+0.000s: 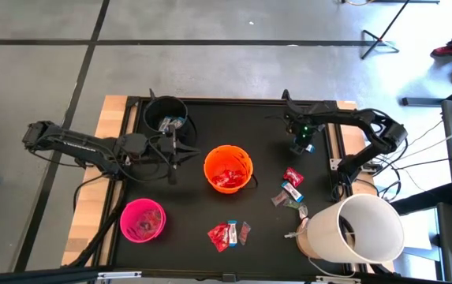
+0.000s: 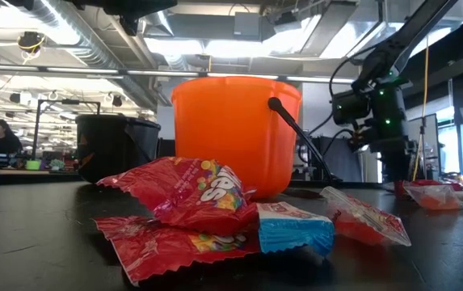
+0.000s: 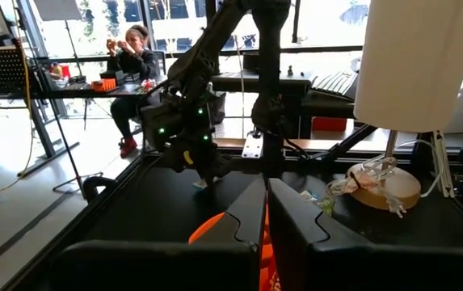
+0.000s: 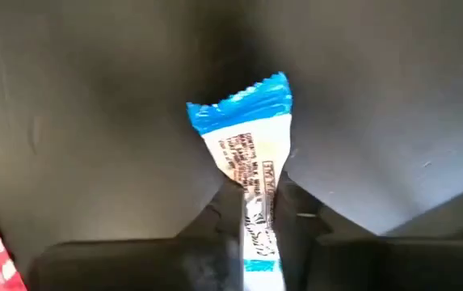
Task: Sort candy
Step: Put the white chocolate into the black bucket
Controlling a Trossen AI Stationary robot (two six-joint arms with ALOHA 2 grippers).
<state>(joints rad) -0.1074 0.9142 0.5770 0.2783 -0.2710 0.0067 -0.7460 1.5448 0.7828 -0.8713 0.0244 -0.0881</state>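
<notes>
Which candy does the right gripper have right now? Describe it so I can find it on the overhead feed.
Start at the orange bucket in the table's middle, then look toward the far right part of the mat, where the right gripper sits. Pinched between its fingers is a blue-and-white bar, white-bodied with a crimped blue end. Unlike the red packets lying loose nearer the white lamp, it is the only candy gripped.

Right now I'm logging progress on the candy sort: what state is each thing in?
Right end effector: shut on blue-and-white bar.
Left end effector: shut, empty.
Orange bucket: upright, red packets inside.
Black bucket: upright, holds candy.
Pink bucket: upright.
Loose candy: unsorted on table.
</notes>
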